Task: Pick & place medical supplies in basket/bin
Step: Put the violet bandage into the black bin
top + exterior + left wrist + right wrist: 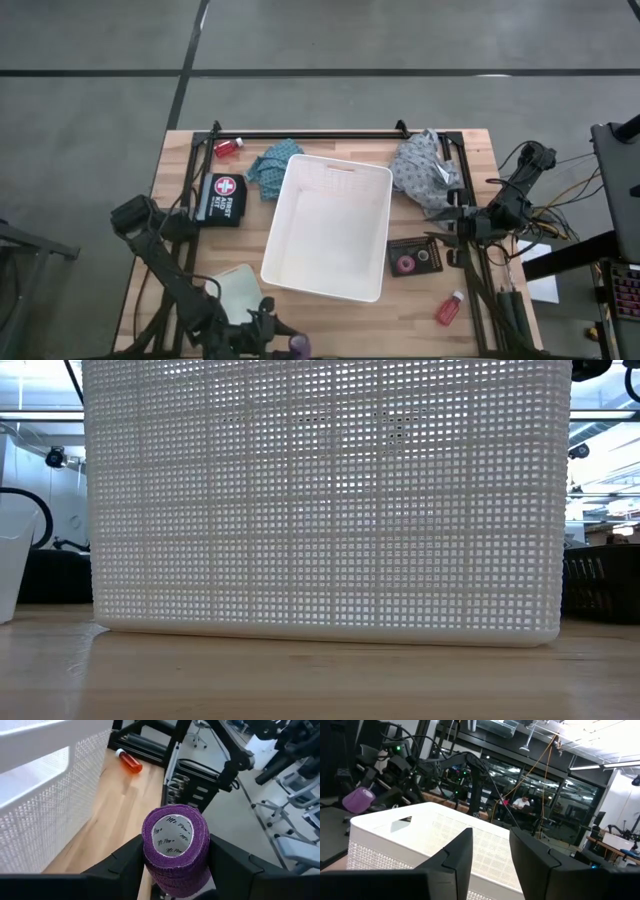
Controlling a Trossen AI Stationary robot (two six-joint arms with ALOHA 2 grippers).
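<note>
- Left gripper (175,870), at the near table edge left of centre, is clamped on a small purple roll of wrap (176,845); the roll stands between the two dark fingers, its hollow white core facing the wrist camera.
- Right gripper (490,852) sits at the right side of the table, level with the basket's right wall; its fingers stand a little apart with nothing between them.
- Small shallow translucent-white rectangular tray (238,290) lies near the left arm, just left of the basket's near corner.
- Large deep white plastic basket with mesh walls (378,215) sits mid-table, slightly skewed; nothing shows inside it.
- Flat black tray (400,259) lies just right of the basket, with a pink roll (407,264) on it.
- Small red bottle with a white cap (449,308) lies on its side near the right front corner.
- Black first aid pouch (222,199) lies left of the basket.
- Teal patterned bunched cloth (272,164) touches the basket's far left corner.
- Grey patterned bunched cloth (420,168) sits at the far right corner.
- A second red bottle (228,147) lies at the far left, by the black rail.
</note>
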